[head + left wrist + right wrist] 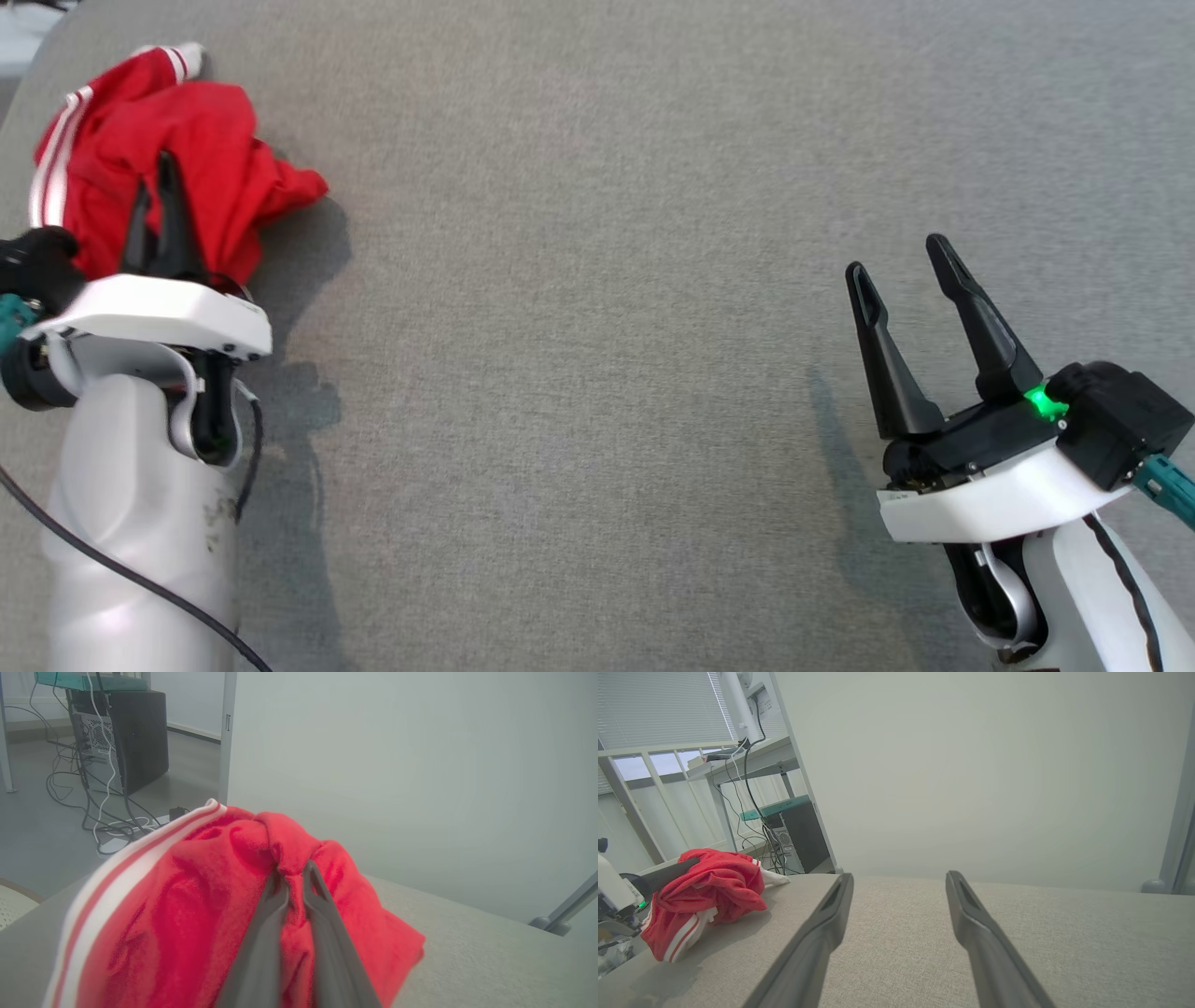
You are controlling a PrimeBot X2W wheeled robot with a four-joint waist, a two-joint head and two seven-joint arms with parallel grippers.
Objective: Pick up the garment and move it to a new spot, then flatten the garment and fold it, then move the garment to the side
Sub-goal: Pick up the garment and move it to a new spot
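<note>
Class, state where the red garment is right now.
In the head view, the red garment is bunched at the grey surface's far left corner, pinched by the left gripper.

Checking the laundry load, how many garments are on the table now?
1: the red garment, bunched on the table at far left, pinched by the left gripper. Another could hide beneath it.

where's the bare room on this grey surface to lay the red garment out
The whole middle of the grey surface is bare, from the red garment and left hand across to the open right hand. The far left corner is crowded, with the garment bunched there.
</note>
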